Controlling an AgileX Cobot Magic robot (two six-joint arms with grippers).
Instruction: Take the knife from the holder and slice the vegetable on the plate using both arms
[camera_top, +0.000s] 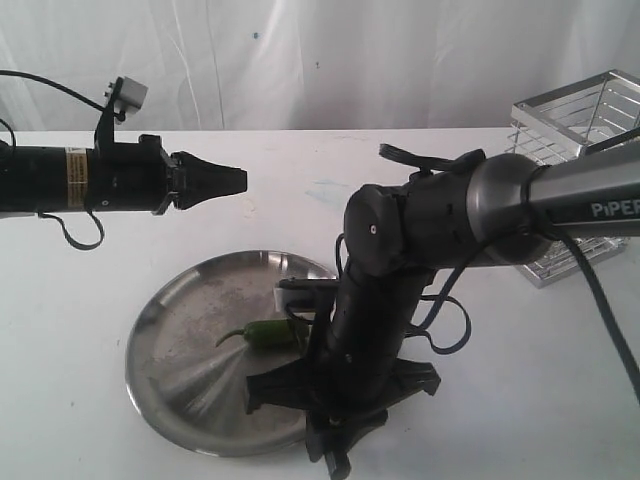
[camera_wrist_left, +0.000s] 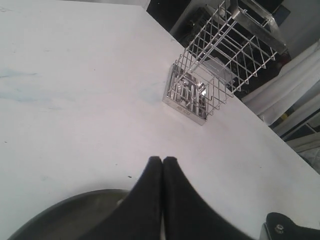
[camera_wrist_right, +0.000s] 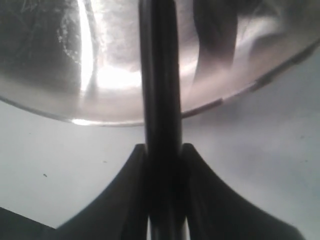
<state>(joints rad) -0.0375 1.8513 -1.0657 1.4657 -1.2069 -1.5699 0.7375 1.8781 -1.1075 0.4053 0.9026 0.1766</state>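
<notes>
vegetable (camera_top: 270, 334) stem pointing left, knife (camera_wrist_right: 160, 75) apparently pointing across plate (camera_wrist_right: 50, 50)

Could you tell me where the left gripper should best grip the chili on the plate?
Probably its stem end, pinched across the body from above on the left: the chili lies flat on the plate, stem pointing left, and the right gripper with the knife crowds its other end.

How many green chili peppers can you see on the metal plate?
1. The chili pepper lies near the middle of the plate, beside the right arm. That arm covers part of the plate, so more could be hidden.
</notes>
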